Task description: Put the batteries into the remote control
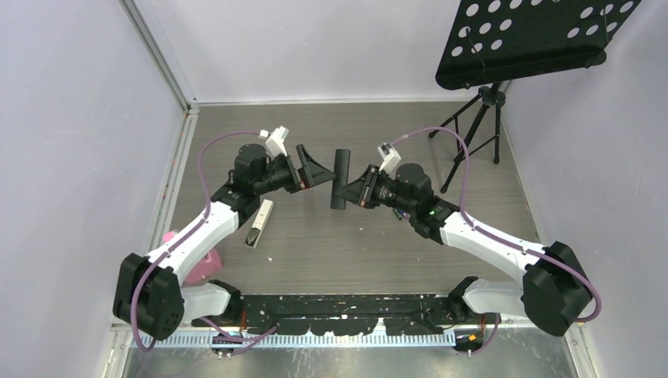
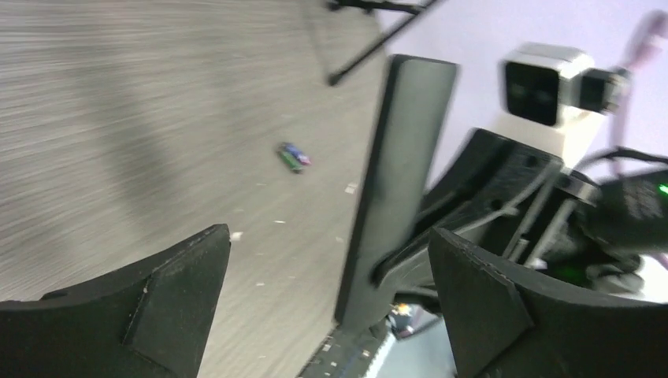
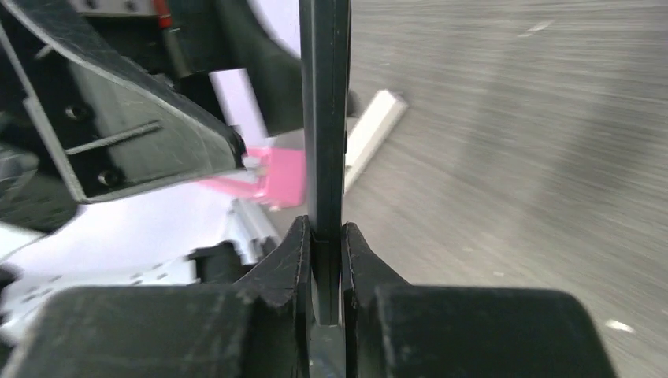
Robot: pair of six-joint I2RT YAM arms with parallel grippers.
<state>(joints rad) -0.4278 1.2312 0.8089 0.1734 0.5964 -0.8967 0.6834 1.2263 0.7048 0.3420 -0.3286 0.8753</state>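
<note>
The right jaws clench the remote clear of the surface, evidently having just taken it from the released left jaws beside it; the batteries lie loose near the remote.

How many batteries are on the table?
2: a green battery and a purple-blue battery, together on the table, left of the black remote in the left wrist view. Others may be hidden.

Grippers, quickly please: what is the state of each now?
Left gripper: open, holding nothing.
Right gripper: shut on the long flat black remote control.
</note>
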